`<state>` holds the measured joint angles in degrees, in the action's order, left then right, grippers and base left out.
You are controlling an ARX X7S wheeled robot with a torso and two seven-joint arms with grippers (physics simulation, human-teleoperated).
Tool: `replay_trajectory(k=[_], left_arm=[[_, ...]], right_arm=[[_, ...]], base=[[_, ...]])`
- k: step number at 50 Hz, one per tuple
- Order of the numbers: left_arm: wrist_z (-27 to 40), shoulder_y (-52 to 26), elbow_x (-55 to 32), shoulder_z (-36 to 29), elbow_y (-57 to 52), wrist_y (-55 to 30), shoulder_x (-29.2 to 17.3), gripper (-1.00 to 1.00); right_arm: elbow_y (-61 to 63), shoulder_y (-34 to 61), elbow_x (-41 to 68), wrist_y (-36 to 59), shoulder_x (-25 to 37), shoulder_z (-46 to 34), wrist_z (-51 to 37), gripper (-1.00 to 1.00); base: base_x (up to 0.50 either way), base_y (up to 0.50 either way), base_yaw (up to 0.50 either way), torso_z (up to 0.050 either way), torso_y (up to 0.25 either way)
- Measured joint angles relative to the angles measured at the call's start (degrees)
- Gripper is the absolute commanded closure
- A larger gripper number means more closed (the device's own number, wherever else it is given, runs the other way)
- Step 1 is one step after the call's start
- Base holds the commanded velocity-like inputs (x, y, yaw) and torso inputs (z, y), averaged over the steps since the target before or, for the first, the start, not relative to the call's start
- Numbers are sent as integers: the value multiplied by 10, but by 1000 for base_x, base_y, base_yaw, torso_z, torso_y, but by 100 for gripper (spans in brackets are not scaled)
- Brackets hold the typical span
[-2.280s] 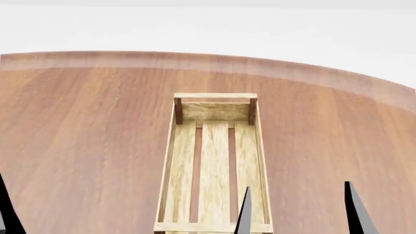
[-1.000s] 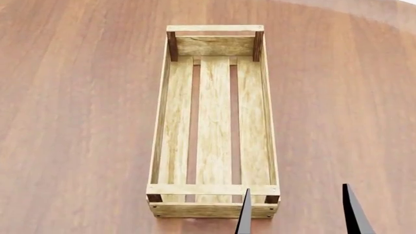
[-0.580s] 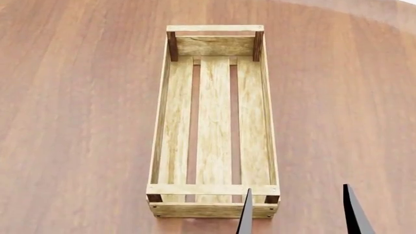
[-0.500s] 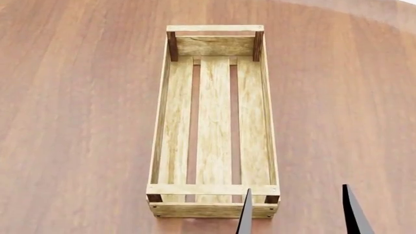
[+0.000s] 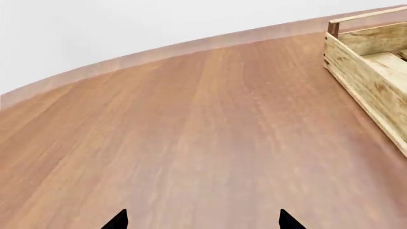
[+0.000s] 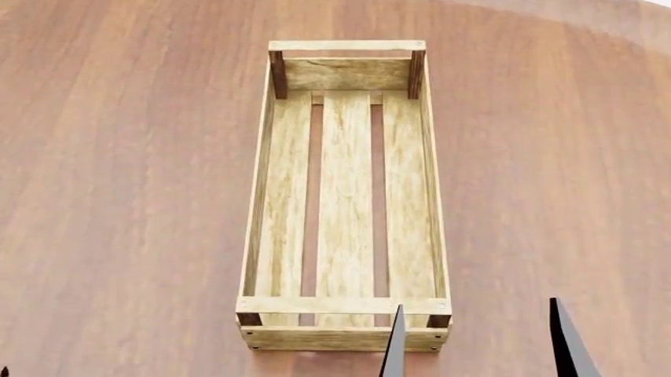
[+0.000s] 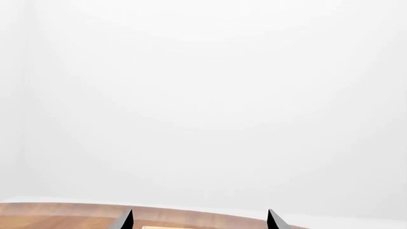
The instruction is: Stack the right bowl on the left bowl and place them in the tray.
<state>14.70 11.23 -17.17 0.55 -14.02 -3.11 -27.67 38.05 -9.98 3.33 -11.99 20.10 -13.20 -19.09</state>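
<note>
bowls are in none of your views, so their weight and rim grip stay guesswork; the tray [image 6: 345, 196], probably rigid, sits mid-worktop [image 6: 126, 196], with left pincer [image 5: 202, 220] and right pincer [image 6: 477, 345] spread wide, holding nothing.

The tray [image 6: 345, 196] is made of pale, matt wood with a coarse, knotty grain, and darker wood is used for its corner posts. The table [image 6: 126, 196] is finished in smooth reddish-brown wood with a faint sheen.
</note>
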Motion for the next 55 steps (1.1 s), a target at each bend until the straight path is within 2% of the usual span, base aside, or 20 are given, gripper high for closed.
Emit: replay_trajectory(k=[34, 55], left_arm=[[-100, -26, -94, -35, 70, -33, -6, -100], [-95, -38, -157, -30, 97, -100, 0, -100]], right_arm=[[-2, 6, -1, 5, 5, -6, -7, -100], [-8, 6, -1, 2, 8, -9, -12, -100]], base=[[0, 0, 0, 0, 0], [0, 0, 0, 0, 0]])
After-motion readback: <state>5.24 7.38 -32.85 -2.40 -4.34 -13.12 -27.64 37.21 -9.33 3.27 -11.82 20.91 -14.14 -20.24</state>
